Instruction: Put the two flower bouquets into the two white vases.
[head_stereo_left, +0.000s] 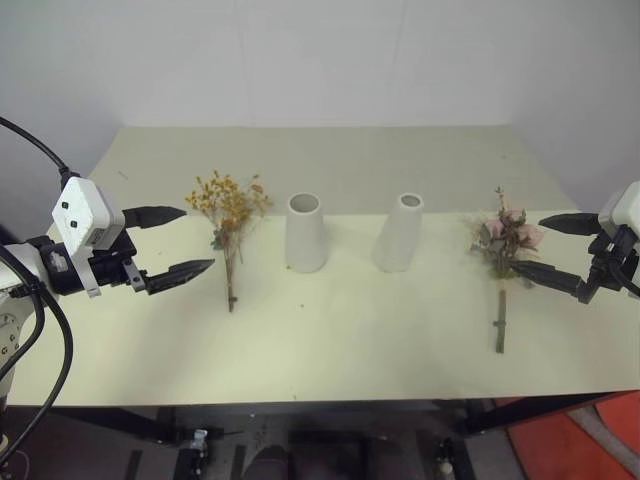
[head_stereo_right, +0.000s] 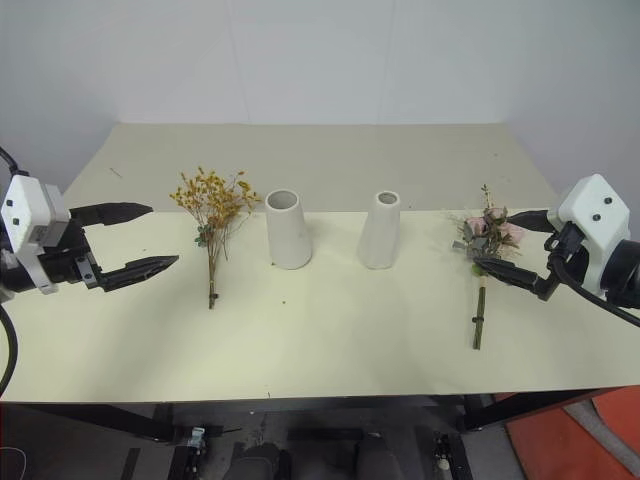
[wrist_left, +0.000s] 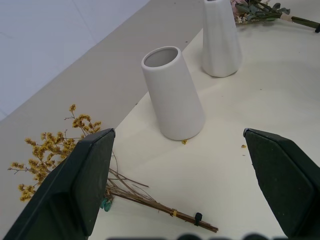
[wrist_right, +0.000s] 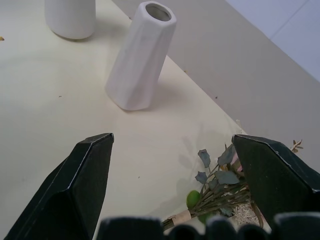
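No readable text or labels anywhere.

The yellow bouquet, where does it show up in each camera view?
Left eye: yellow bouquet lying left of the wide vase.
Right eye: again left of the wide vase.
Left wrist: beside that gripper's finger, near the wide vase.
Right wrist: not in it.
Shared landmark: the wide vase.

Even, soft overhead light, faint shadows beside the 2 vases (head_stereo_left: 305, 233) on the table (head_stereo_left: 330, 340); far wall possibly slightly overexposed.
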